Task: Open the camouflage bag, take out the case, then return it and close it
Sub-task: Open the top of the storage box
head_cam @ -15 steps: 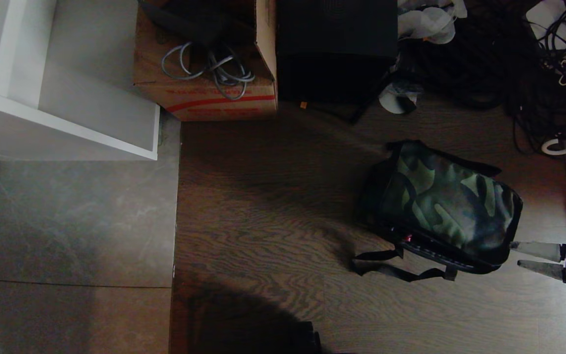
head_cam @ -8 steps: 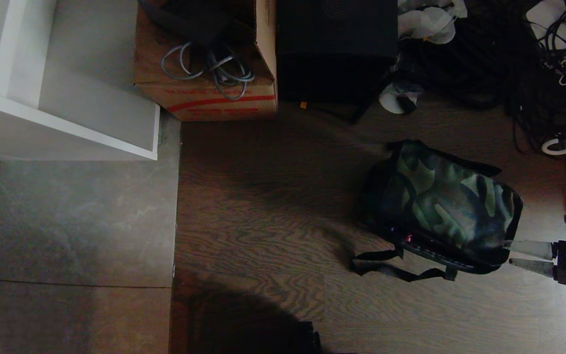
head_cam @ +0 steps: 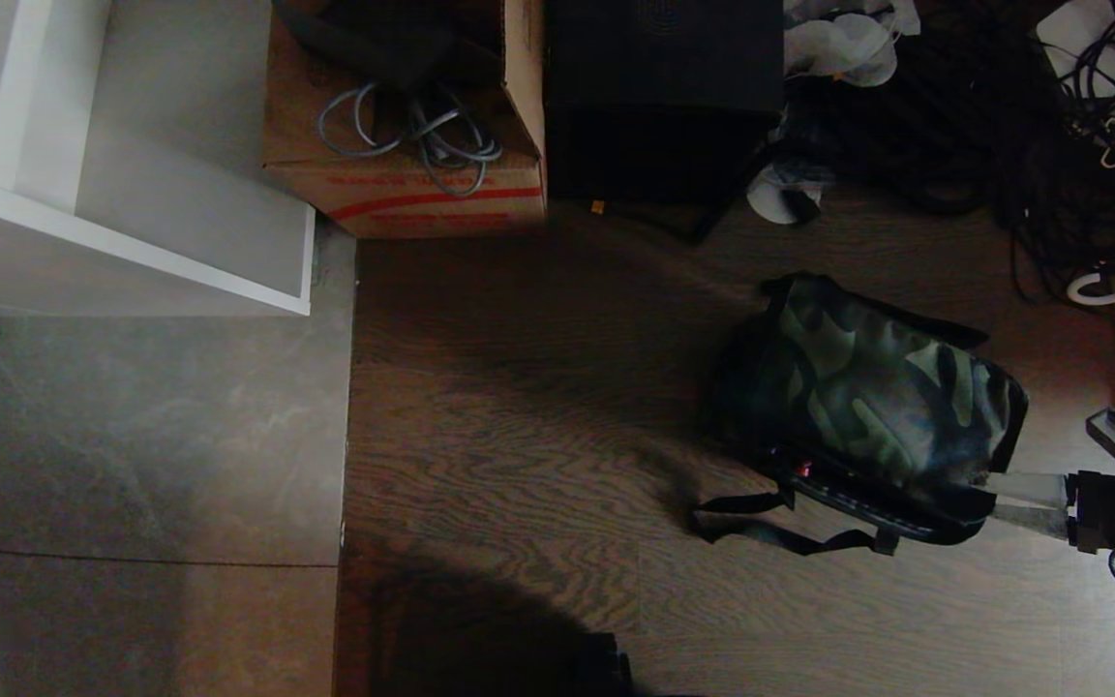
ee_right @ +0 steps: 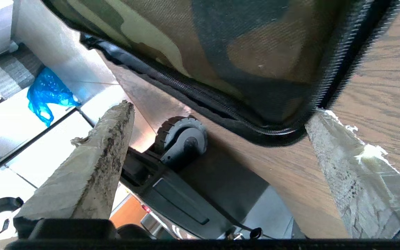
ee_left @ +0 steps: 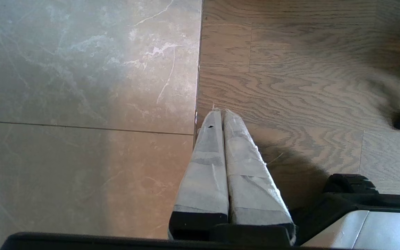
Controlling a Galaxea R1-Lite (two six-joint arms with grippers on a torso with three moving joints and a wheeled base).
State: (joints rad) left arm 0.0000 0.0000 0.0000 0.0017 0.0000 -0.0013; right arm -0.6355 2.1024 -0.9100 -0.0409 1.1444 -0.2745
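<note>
1. Wood floor [head_cam: 519, 436] fills most of the head view, dark brown with wavy grain. Grey stone tiles [head_cam: 132, 436] lie to its left.
2. White shelf unit [head_cam: 112, 194] stands at the far left, over the tiles.
3. Far off, a plain black box [head_cam: 659, 97] sits on the wood, with a cardboard box [head_cam: 403, 184] just beside it on its left. Grey cable [head_cam: 422, 131] lies coiled in the cardboard box.
4. A big heap of black cords [head_cam: 1003, 126] is spread over the far right.
5. The camouflage bag [head_cam: 877, 397] lies on the wood floor, on the right side of the head view. Its green and dark top faces up. It looks zipped shut. A black strap [head_cam: 761, 528] trails on the floor at its near side, and a small red bit [head_cam: 802, 469] shows at the near edge.
6. The right gripper [head_cam: 988, 494] comes in from the right edge, level with the bag's near right corner. Its jaws are wide open. In the right wrist view, the bag's corner [ee_right: 276, 128] sits between the two fingers [ee_right: 92, 166], and they hold nothing.
7. The left gripper [ee_left: 219, 113] hangs over the seam where tile meets wood, well apart from the bag. Its jaws are closed tight together and empty.
</note>
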